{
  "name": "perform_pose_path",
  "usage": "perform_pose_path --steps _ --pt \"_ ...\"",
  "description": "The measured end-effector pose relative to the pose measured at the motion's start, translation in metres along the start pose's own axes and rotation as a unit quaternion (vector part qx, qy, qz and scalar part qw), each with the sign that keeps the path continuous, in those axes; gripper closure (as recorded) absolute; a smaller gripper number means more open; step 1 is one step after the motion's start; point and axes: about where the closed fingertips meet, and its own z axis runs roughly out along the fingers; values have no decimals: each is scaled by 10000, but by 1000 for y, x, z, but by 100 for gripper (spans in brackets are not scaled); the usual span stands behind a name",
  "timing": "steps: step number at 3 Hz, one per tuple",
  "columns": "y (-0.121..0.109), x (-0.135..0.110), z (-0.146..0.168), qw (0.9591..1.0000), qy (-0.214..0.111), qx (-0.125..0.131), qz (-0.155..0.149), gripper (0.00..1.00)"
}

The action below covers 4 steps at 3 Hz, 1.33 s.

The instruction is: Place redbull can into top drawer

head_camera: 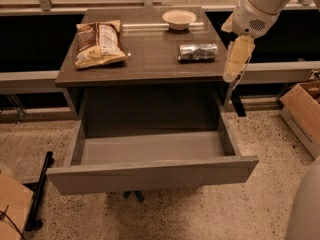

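The redbull can [198, 52] lies on its side on the cabinet top, at its right side, in front of the bowl. My gripper [233, 64] hangs downward at the cabinet top's right edge, just right of the can and apart from it, holding nothing that I can see. The top drawer [150, 174] is pulled wide open below the top. Its grey inner floor [150, 146] holds nothing.
A brown-yellow chip bag [99, 43] lies on the left of the cabinet top. A beige bowl [179, 19] stands at the back. A cardboard box [305, 109] sits on the floor at right, a black pole [40, 194] at left.
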Motion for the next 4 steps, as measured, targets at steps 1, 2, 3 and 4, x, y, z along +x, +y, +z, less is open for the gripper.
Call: perform_pose_path --steps 1,2,3,4 --pt "-1 -1 1 10000 -6 10 -2 0" --pt "6 -3 6 9999 -96 -49 47 0" --pt "3 -29 16 9991 -412 20 -13 0" --pt "-8 -55 30 9975 -702 49 -70 0"
